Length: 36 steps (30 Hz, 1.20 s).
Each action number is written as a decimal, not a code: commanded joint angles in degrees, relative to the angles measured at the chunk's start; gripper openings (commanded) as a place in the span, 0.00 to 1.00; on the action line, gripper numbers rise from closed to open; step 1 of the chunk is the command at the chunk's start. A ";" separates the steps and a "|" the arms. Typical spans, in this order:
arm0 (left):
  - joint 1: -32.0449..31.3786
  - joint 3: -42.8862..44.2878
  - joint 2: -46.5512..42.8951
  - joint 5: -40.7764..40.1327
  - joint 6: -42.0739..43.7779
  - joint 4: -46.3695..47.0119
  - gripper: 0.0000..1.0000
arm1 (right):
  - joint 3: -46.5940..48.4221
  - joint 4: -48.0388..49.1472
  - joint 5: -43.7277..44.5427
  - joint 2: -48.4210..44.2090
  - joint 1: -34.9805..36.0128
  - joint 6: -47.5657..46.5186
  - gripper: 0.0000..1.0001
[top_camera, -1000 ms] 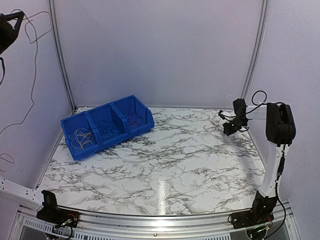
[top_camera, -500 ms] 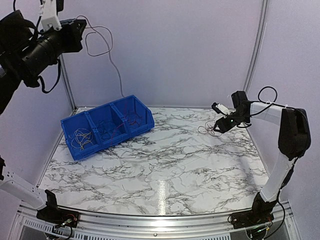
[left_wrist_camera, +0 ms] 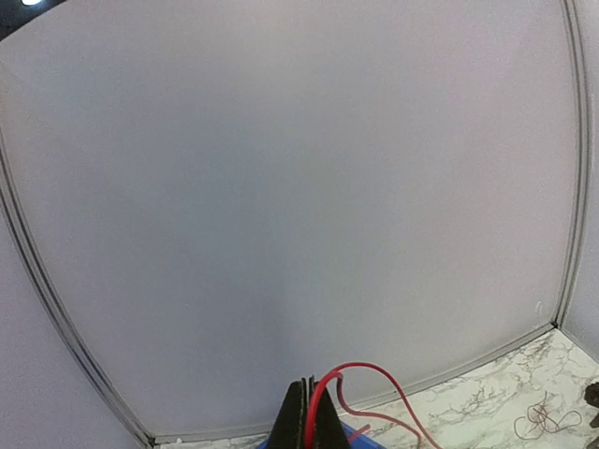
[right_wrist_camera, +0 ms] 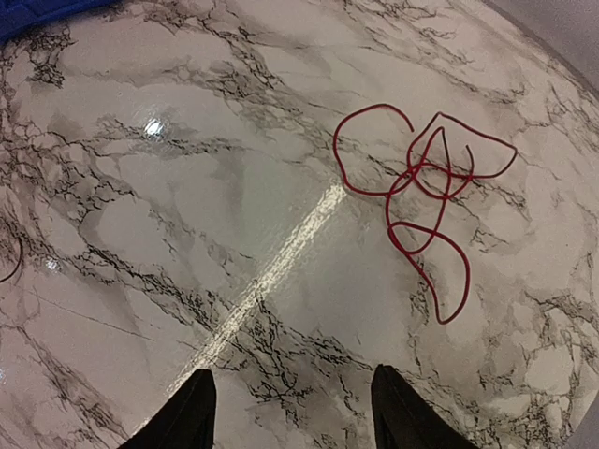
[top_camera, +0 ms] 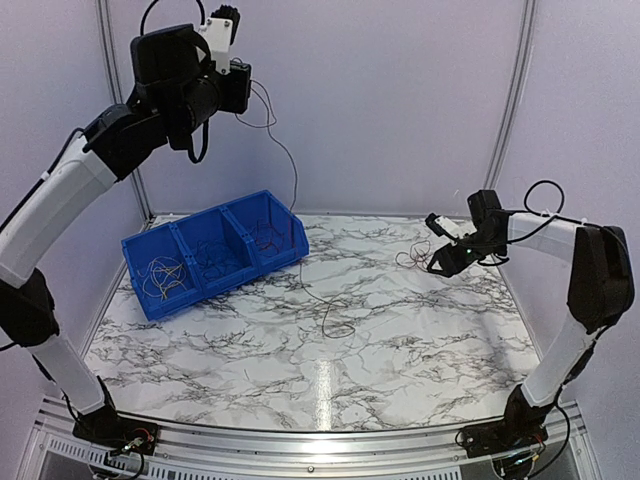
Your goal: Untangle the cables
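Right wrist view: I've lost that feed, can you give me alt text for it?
A thin red cable lies in a loose tangle of loops on the marble table, toward the upper right. The right tool is open and empty at the bottom edge, its two dark fingers short of the cable.

Robot lab cell: plain pale panel walls (top_camera: 380,100), aluminium-profile frame posts (top_camera: 512,100), marble-patterned tabletop (top_camera: 420,330), blue plastic three-compartment bin (top_camera: 200,292), white-and-black robot arm (top_camera: 60,195) bolted at each near corner.
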 commanded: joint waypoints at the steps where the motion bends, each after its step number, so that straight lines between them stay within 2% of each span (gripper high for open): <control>1: 6.67 1.93 2.23 7.37 -6.01 -0.88 0.00 | -0.33 1.34 -1.32 -0.53 -0.38 0.24 0.57; 6: 11.44 1.69 8.55 14.61 -9.75 -1.40 0.00 | -0.88 1.64 -1.97 0.28 -1.11 0.08 0.57; 14: 17.39 4.33 18.35 20.73 -14.43 -1.34 0.00 | -1.18 1.74 -2.86 1.75 -2.10 -0.31 0.57; 19: 19.88 5.71 23.76 19.49 -16.67 -0.94 0.00 | -1.23 1.64 -3.28 2.44 -2.71 -0.40 0.58; 22: 21.33 3.46 25.48 16.46 -17.02 -0.96 0.00 | -1.25 1.53 -3.83 2.49 -3.17 -0.39 0.58; 29: 22.70 -2.75 28.42 16.51 -18.22 -0.97 0.00 | -1.27 1.42 -4.53 3.43 -4.00 -0.65 0.58; 36: 23.46 -3.07 32.85 17.56 -20.21 -4.46 0.00 | -1.02 0.88 -5.02 4.79 -3.99 -1.01 0.58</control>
